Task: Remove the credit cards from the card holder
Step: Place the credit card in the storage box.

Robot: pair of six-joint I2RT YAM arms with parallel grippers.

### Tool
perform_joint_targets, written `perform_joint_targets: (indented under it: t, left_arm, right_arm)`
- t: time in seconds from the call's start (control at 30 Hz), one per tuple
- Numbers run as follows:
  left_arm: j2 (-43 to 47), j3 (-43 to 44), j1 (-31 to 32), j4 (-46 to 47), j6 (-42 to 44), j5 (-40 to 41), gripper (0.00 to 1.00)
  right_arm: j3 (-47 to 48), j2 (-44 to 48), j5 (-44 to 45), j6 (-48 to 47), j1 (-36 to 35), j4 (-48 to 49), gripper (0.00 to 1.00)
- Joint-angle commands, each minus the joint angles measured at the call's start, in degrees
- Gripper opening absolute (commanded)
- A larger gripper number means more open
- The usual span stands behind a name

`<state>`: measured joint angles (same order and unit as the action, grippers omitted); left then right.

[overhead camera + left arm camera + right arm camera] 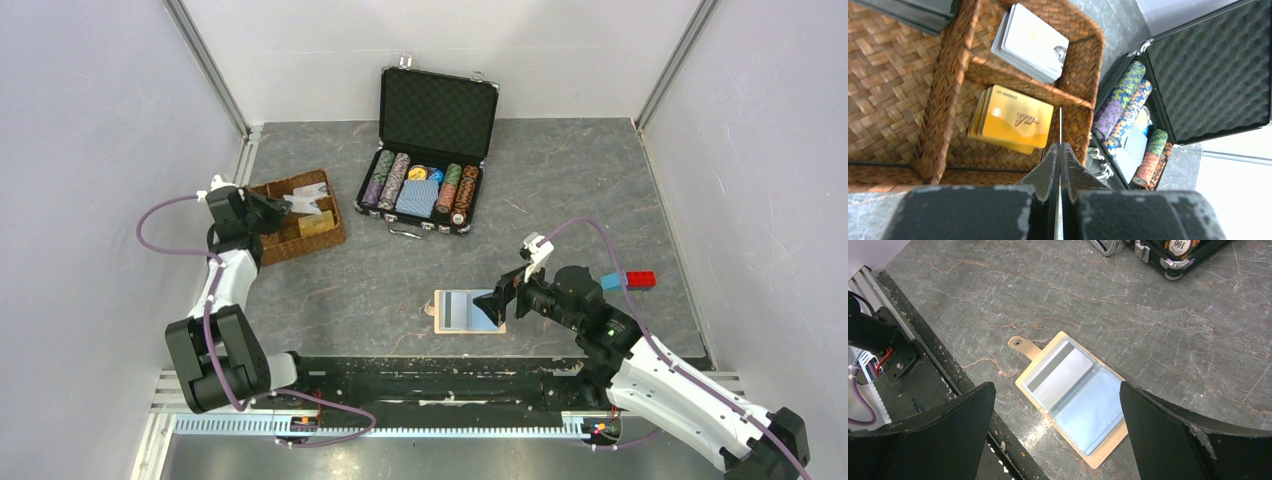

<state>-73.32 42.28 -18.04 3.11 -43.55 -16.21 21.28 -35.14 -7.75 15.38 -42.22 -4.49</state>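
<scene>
Wide-spread black fingers of the right pincer (1057,387) are framing the right wrist view, gripping nothing and hovering over the card holder (1088,410); that tan holder is lying open and flat on the grey tabletop (1158,320) near its front edge, its strap tab sticking out from one side; a striped card (1058,374) is sitting in one of its blue-grey pockets. Over on the left, the left pincer (1060,150) is pressing fully together on a white card (298,205) that is showing edge-on between its tips, hanging above the wicker tray (943,100); gold cards (1013,120) and a white stack (1030,42) are lying in separate compartments of that tray; the black case (1218,70) holding poker chips (1120,107) is standing open just beside the tray.
</scene>
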Motion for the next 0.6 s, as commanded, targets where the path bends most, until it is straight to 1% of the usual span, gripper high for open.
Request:
perform_joint_targets:
  t: [0.0,0.1,0.23,0.57]
  left_arm:
    - [-2.2,5.18,-0.33,2.71,-2.5,-0.51,0.02]
    - [-4.38,7.01,-0.32,3.05,-1.87,0.17,0.02]
    - [-8.55,9.7,-0.28,5.73,-1.13,-0.1,0.02]
    - [-18.77,14.46,-0.33,10.51,-0.4,-3.15,0.02]
  right_arm:
    - [3.2,-0.61,0.77,-1.02,0.03,0.92,0.98]
    - [3.5,-1.24,1.0,-1.15,0.02,0.89,0.98]
    - [4.15,-1.97,1.49,-1.52,0.03,0.67,0.98]
    - [5.68,-3.9,3.27,-2.16,0.03,0.1,0.98]
